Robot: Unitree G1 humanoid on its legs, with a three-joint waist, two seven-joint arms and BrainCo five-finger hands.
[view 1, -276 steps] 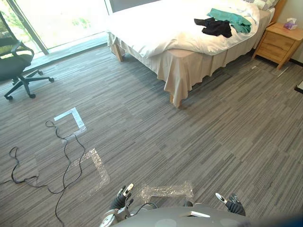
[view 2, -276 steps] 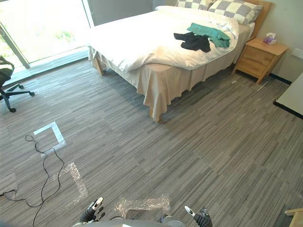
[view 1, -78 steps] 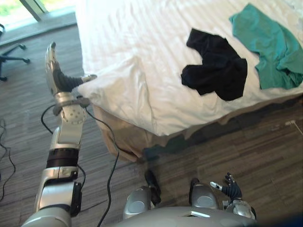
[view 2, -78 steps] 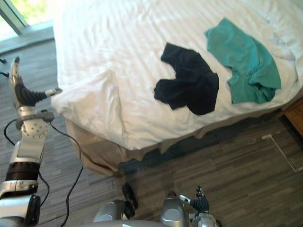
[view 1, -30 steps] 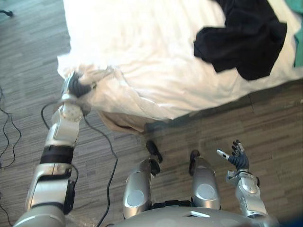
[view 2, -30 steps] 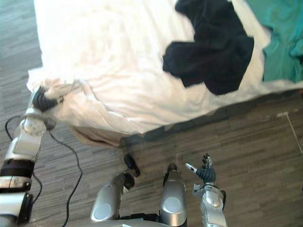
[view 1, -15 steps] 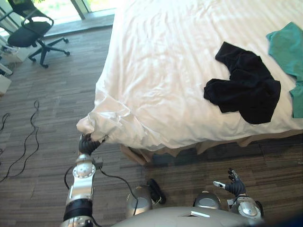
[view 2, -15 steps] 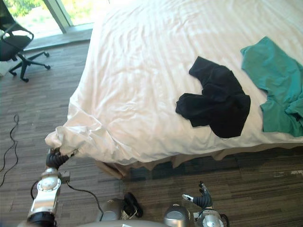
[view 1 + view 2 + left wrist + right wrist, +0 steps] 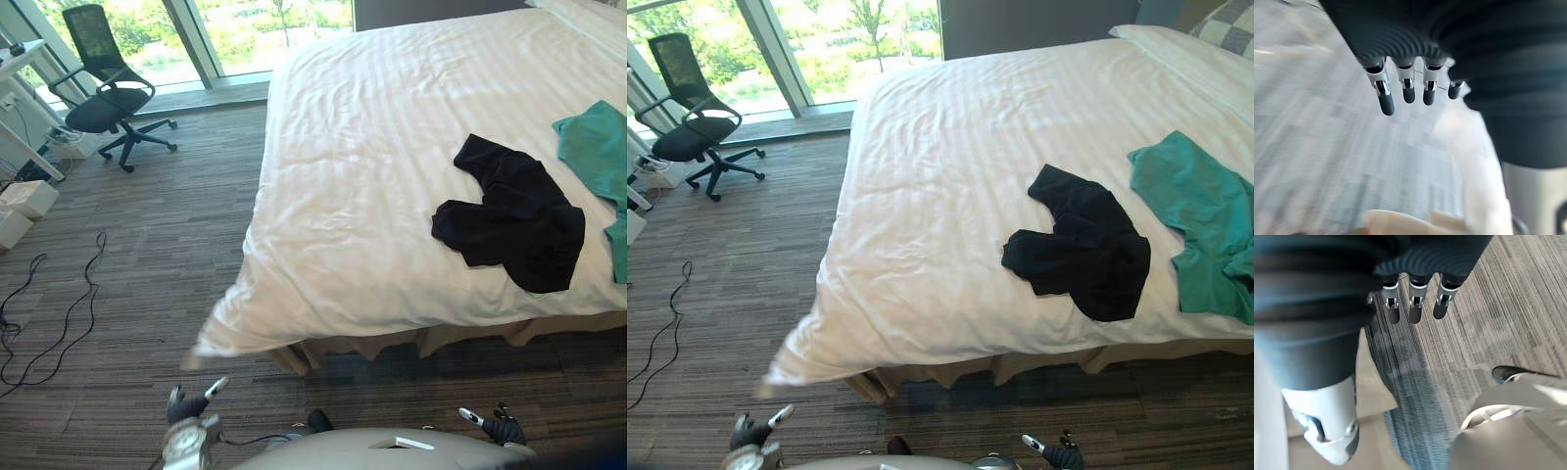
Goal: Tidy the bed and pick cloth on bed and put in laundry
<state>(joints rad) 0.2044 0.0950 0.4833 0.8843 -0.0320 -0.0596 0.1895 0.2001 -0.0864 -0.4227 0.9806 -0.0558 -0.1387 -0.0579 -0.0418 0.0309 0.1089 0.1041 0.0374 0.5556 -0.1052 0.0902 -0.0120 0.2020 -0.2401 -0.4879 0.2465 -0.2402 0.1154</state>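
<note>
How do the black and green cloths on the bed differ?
The black cloth is dark and lies farther from the pillow; the green cloth is teal and nearer it. The black cloth shows whole; the green cloth runs past the view's edge. Both lie rumpled on the white cover, untouched.

The left hand point(image 9: 186, 407) wears a dark ribbed cover over its back and wrist. Below the cover sits a row of silver fingers point(image 9: 1385, 95), banded black at the hinges and ending in dark rounded tips. The right hand point(image 9: 502, 428) looks the same, with silver-and-black fingers point(image 9: 1415, 308) under a dark ribbed cover.
</note>
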